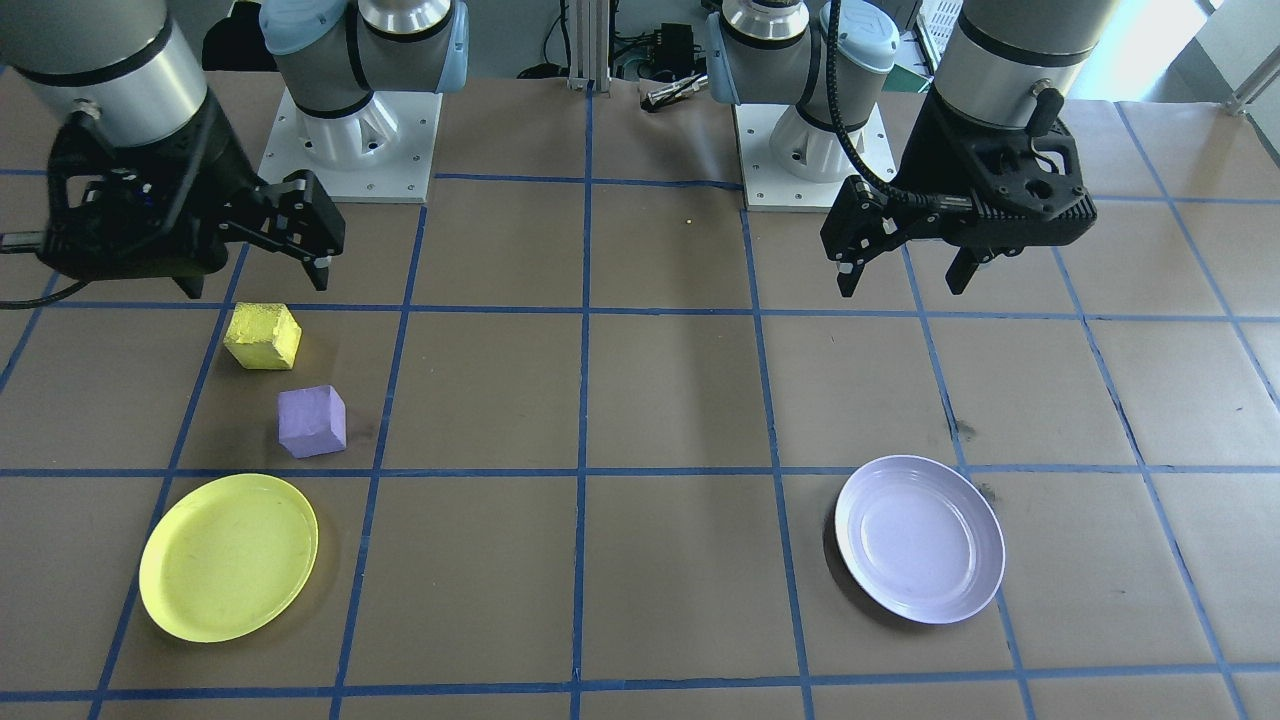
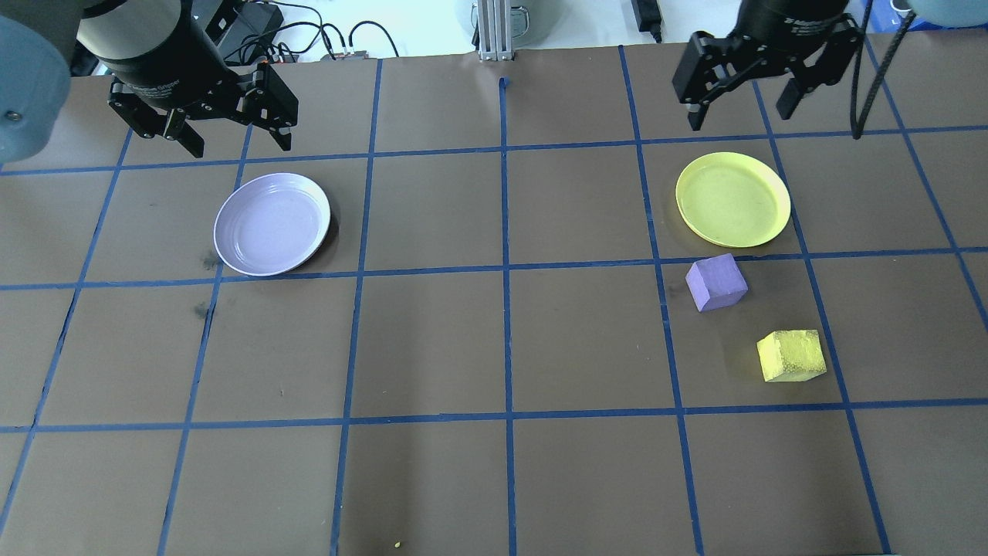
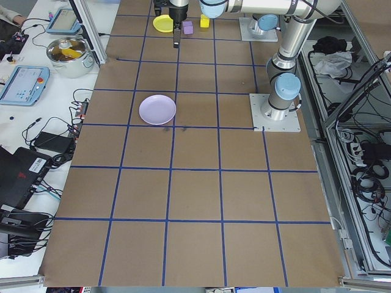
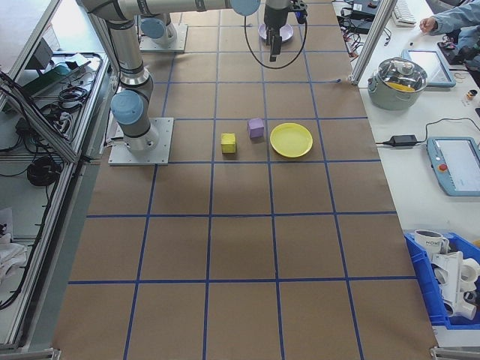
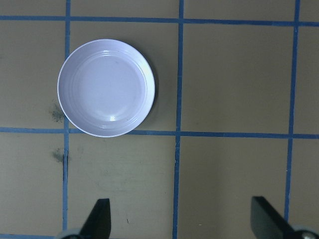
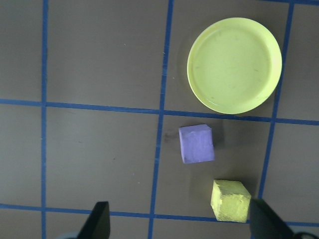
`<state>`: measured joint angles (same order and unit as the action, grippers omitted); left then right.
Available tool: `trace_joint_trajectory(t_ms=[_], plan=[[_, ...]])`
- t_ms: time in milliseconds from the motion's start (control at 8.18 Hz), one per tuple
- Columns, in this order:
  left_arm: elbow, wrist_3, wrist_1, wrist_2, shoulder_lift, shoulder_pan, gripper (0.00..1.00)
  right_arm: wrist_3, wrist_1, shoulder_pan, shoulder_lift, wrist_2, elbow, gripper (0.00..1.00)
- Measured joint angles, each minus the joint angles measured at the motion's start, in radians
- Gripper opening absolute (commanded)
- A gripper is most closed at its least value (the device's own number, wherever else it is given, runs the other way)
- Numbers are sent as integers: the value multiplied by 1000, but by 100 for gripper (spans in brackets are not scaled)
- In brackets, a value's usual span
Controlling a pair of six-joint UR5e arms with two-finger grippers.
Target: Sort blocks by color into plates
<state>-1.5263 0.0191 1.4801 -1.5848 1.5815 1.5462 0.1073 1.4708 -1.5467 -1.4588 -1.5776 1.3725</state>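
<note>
The yellow block [image 1: 262,336] and the purple block [image 1: 312,421] lie on the table, close together but apart, beside the empty yellow plate [image 1: 229,556]. The right wrist view shows the same three: yellow block [image 6: 230,200], purple block [image 6: 196,143], yellow plate [image 6: 234,65]. My right gripper [image 2: 741,117] hangs open high over this group, holding nothing. The lavender plate [image 2: 272,224] sits empty on the other side of the table. My left gripper [image 2: 239,145] hovers open above the table near it, with the lavender plate [image 5: 105,88] ahead of its fingers.
Blue tape lines divide the brown table top into squares. Both arm bases [image 1: 350,150] [image 1: 810,150] stand at the robot's edge. A side bench carries a pot [image 4: 403,76] and tablets, and a person's hand [image 4: 431,22] rests there.
</note>
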Motion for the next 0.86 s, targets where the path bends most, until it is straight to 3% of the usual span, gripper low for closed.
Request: trace_joint_trajectory(t_ms=[245, 489, 856], plan=[[0, 1, -2, -1, 0, 0, 100, 75, -7, 132, -1, -34, 86, 100], [-1, 1, -3, -1, -1, 0, 100, 124, 7, 240, 1, -101, 235, 100], [-3, 1, -2, -1, -3, 0, 100, 176, 122, 299, 7, -128, 492, 100]])
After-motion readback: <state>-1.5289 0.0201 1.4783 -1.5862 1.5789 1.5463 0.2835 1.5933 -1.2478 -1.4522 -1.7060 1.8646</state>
